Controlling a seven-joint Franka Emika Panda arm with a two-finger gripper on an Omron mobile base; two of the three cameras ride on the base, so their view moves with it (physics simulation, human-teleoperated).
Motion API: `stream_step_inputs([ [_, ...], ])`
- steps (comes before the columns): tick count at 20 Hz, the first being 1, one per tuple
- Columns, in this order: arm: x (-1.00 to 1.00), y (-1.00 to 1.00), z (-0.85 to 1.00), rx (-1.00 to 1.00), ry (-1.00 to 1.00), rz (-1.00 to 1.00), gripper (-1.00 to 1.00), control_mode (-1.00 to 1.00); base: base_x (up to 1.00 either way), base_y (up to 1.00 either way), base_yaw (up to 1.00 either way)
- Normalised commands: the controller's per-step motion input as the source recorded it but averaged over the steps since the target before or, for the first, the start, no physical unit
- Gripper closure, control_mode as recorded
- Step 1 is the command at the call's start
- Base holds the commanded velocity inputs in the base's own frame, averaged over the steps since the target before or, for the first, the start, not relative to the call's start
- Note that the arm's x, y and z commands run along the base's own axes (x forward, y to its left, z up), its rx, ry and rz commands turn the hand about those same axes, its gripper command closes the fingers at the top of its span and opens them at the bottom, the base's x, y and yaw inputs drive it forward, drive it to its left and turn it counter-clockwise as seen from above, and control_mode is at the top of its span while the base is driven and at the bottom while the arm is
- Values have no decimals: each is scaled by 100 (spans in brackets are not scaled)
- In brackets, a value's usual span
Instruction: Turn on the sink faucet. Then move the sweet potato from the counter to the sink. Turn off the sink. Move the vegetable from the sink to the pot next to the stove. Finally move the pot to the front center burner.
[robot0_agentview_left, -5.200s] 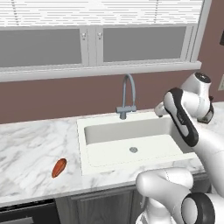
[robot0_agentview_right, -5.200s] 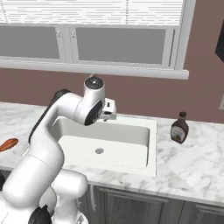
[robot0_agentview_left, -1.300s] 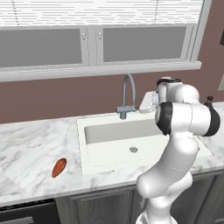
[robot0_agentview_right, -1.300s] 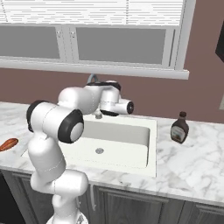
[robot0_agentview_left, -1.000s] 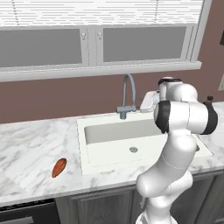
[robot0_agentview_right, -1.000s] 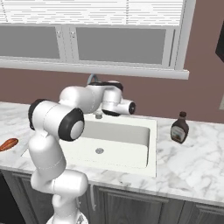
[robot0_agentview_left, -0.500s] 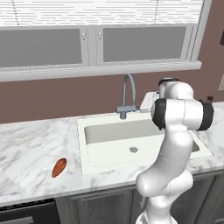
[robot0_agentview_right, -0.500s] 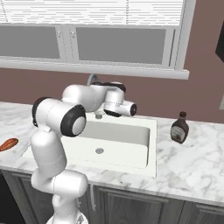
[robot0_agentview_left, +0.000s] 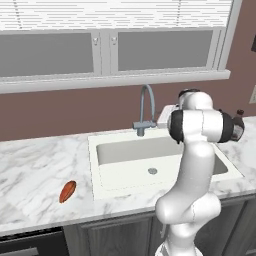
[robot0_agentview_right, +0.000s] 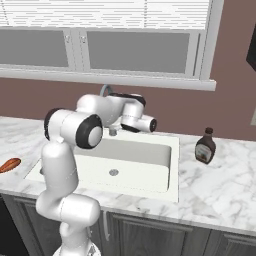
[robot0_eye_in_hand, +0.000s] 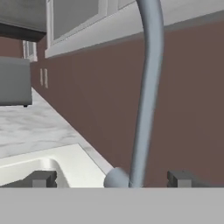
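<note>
Gripper (robot0_eye_in_hand: 111, 178) with jaws spread apart; the sink faucet (robot0_eye_in_hand: 146, 92) rises between the two fingertips (robot0_eye_in_hand: 41, 178), untouched. Sweet potato (robot0_agentview_left: 67, 191) lies on the counter (robot0_agentview_left: 35, 170), left of the sink (robot0_agentview_left: 150, 155).

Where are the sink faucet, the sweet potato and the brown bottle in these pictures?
sink faucet (robot0_agentview_left: 146, 107): left base view, on the upright part of the gooseneck spout.
sweet potato (robot0_agentview_left: 67, 191): left base view, on the middle of the tuber lying on the counter.
brown bottle (robot0_agentview_right: 205, 148): right base view, on the bottle's dark body.
</note>
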Motion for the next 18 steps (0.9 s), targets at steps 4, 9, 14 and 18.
stream_step_inputs([
  [4, 36, -2, -13, 3, 0, 2, -100, -100, 0, 0, 0],
  [9, 27, -4, -14, 2, 0, 1, -100, -100, 0, 0, 0],
  [14, 24, -5, -14, 2, 0, 1, -100, -100, 0, 0, 0],
  [18, 23, -2, -18, 1, 0, 0, -100, -100, 0, 0, 0],
])
